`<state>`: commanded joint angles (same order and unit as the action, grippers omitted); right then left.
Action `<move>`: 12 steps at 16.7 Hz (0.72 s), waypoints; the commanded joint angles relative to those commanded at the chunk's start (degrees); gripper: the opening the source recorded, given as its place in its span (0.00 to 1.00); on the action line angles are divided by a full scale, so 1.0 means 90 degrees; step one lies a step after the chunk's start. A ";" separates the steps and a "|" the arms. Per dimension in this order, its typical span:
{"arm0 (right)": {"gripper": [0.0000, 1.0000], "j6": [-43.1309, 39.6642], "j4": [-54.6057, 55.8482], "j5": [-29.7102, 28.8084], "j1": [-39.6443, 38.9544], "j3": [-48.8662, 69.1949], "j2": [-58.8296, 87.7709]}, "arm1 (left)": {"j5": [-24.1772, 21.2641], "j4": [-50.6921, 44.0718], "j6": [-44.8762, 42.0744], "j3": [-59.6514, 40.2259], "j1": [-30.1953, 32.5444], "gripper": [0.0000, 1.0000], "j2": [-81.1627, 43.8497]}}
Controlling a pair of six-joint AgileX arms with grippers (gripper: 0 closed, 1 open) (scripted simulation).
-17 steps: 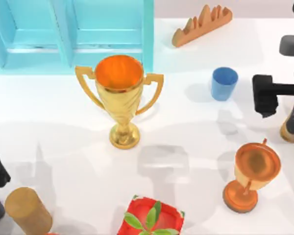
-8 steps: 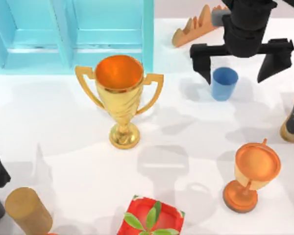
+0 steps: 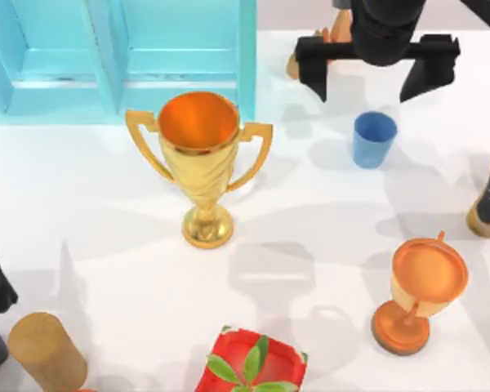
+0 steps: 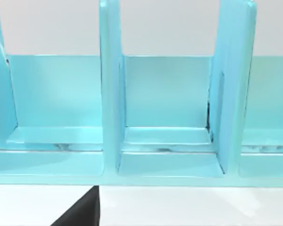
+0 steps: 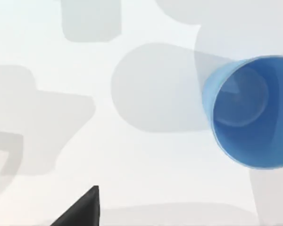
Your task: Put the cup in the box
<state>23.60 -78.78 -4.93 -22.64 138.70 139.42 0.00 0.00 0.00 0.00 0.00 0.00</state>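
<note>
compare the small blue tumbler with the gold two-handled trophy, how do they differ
The small blue tumbler is plain, handleless and short; the gold two-handled trophy is far taller, on a stem and round foot. The tumbler is blue inside, the trophy orange. Both stand upright on the white table, mouths open upward.

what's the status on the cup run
Right tool open, above and behind the cup. Cup upright, untouched. Left arm parked at table's left edge. Trophy stands before the box.

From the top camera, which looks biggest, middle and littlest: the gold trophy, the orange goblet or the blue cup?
1. Trophy, biggest by far.
2. Goblet.
3. Cup, littlest.
The tall ones stand nearer the camera, which may add a bit.
</note>
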 joint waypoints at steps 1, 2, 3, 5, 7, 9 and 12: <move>1.00 0.0000 0.0000 0.0000 0.0000 0.0000 0.0000 | 0.0000 0.0000 0.0000 0.0000 0.0000 1.00 0.0000; 1.00 0.0000 0.0000 0.0000 0.0000 0.0000 0.0000 | 0.0000 0.0000 0.0000 0.0000 0.0000 1.00 0.0000; 1.00 0.0000 0.0000 0.0000 0.0000 0.0000 0.0000 | 0.0000 0.0000 0.0000 0.0000 0.0000 1.00 0.0000; 1.00 0.0002 0.0017 0.0001 -0.0018 -0.0034 -0.0015 | 0.0000 0.0000 0.0000 0.0000 0.0000 1.00 0.0000; 1.00 -0.0006 0.0254 0.0001 0.0003 -0.0236 0.0042 | 0.0000 0.0000 0.0000 0.0000 0.0000 1.00 0.0000; 1.00 -0.0025 0.0740 0.0003 0.0030 -0.0587 0.0154 | 0.0000 0.0000 0.0000 0.0000 0.0000 1.00 0.0000; 1.00 -0.0065 0.1637 0.0007 0.0068 -0.1199 0.0373 | 0.0000 0.0000 0.0000 0.0000 0.0000 1.00 0.0000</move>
<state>23.02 -64.05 -4.86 -22.03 127.91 142.78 0.00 0.00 0.00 0.00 0.00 0.00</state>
